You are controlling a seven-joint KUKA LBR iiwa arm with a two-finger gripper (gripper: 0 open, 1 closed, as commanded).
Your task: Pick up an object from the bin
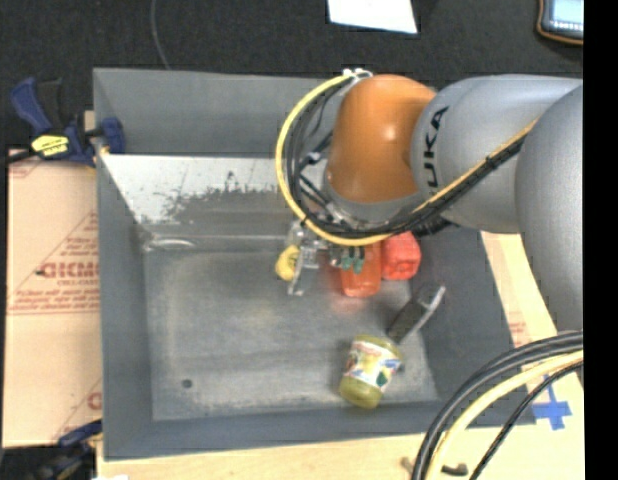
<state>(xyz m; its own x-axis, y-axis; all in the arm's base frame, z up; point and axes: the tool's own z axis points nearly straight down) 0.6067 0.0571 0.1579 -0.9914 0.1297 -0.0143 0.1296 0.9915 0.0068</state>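
Gripper (303, 258) low at frame centre, beneath orange wrist cover (374, 138), touching or just beside small yellow lump (285, 264) on bin (189, 368) floor. Open or closed: cannot tell, wrist hides it. Judgement: centre over yellow lump before closing, lift straight. Orange-red piece (361, 276) crowds right side, may get nudged. Dark flat tool (416, 311) and printed jar with green lid (370, 370) lower right, well apart.

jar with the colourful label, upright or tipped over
Tipped: the jar lies on its side, its label facing up.
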